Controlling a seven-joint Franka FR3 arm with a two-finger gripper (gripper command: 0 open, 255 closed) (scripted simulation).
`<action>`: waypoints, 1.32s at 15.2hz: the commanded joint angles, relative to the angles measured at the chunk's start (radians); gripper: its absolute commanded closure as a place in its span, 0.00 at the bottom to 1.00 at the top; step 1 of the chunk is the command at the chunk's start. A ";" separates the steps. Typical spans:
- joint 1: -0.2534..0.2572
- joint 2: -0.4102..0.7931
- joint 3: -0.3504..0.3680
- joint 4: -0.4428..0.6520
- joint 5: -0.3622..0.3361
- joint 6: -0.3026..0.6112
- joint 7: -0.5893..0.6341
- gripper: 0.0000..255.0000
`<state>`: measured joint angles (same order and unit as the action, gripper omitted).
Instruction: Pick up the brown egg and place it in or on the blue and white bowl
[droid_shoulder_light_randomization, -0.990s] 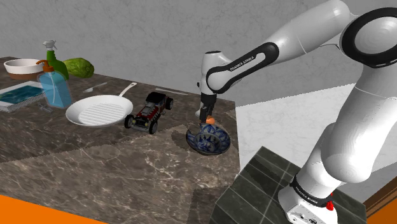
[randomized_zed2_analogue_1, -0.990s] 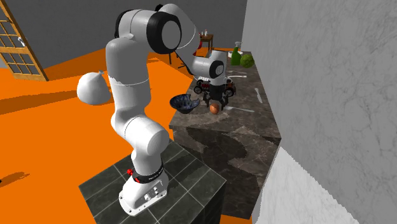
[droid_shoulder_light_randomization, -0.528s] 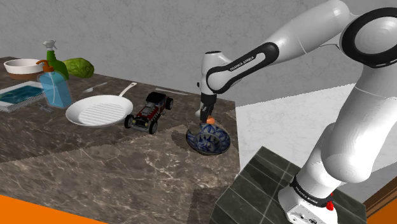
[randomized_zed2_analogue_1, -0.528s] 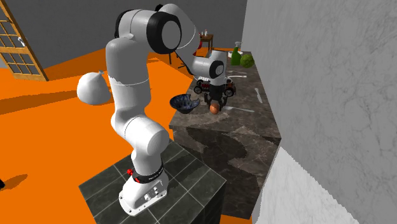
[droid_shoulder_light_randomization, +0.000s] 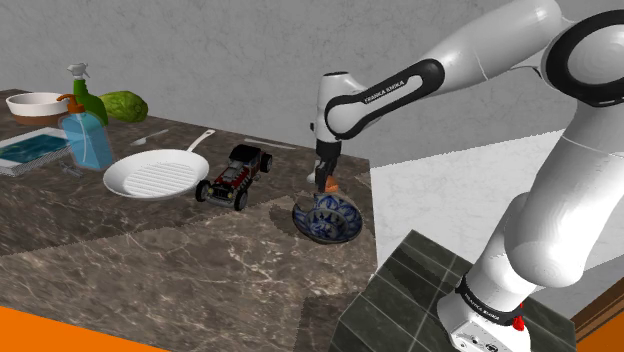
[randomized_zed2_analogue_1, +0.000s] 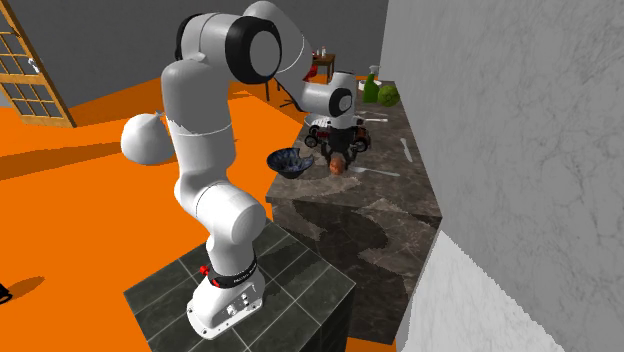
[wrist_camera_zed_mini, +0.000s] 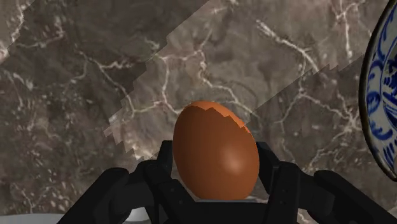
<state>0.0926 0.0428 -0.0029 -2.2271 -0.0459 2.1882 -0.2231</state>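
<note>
Wrist view: smooth, glossy brown egg (wrist_camera_zed_mini: 216, 149) clasped by the tool (wrist_camera_zed_mini: 217, 167).

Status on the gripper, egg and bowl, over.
Gripper shut on brown egg. Blue and white bowl right beside it. Toy car farther off, not in the way.

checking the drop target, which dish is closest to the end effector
The blue and white bowl, beside the end effector holding the brown egg; the white ridged pan and white and brown bowl sit farther toward the shoulder view's left.
</note>
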 joint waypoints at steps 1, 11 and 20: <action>-0.002 -0.018 -0.001 0.009 0.001 -0.026 -0.004 1.00; -0.001 -0.081 -0.001 0.077 0.004 -0.158 -0.010 1.00; 0.000 -0.119 0.000 0.157 0.006 -0.277 -0.014 1.00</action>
<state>0.0915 -0.0709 -0.0040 -2.0794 -0.0405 1.9271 -0.2377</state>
